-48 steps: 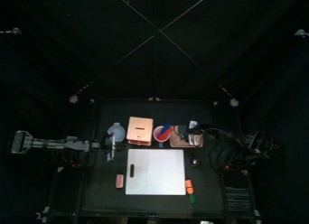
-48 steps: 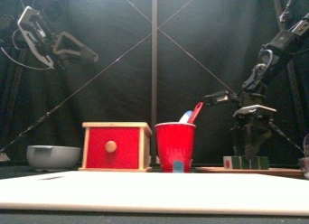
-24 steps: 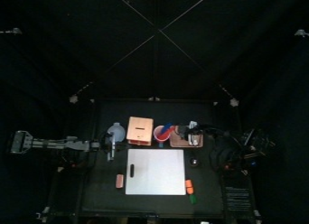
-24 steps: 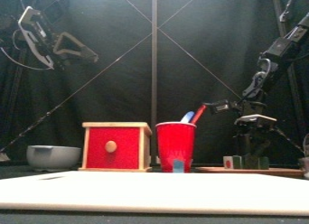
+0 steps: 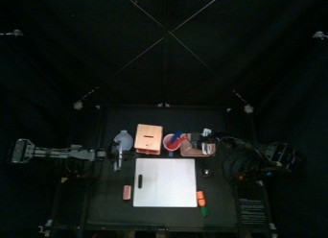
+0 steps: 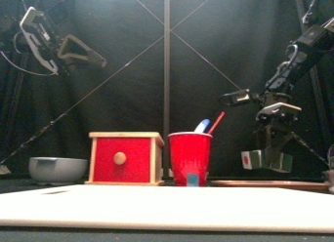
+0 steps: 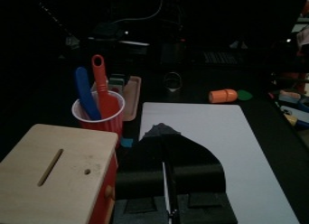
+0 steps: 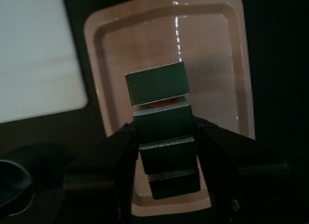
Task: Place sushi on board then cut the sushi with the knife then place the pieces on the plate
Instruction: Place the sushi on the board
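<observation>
My right gripper [image 8: 165, 130] is shut on the dark green sushi roll [image 8: 161, 99], with the pink tray [image 8: 229, 65] behind it. In the front view the roll [image 6: 268, 161] hangs in the right gripper [image 6: 269, 156] a little above the tray [image 6: 298, 184]. The white board [image 5: 167, 182] lies at the table's middle, bare. A red cup [image 6: 190, 158] holding a blue and a red knife [image 7: 94, 79] stands between the wooden box [image 6: 125, 158] and the tray. My left gripper [image 7: 160, 130] hovers shut near the board's left edge, holding nothing.
A blue-grey bowl [image 6: 58, 169] sits left of the box. A small pink toy lies beside the board's left [image 5: 127, 192] front corner and an orange one beside the right [image 5: 205, 197], with a green one [image 5: 202, 210] nearer the table's front edge.
The right gripper dropped onto the roll lying on the tray, closed on it, and has risen with it. The left arm has stayed still.
</observation>
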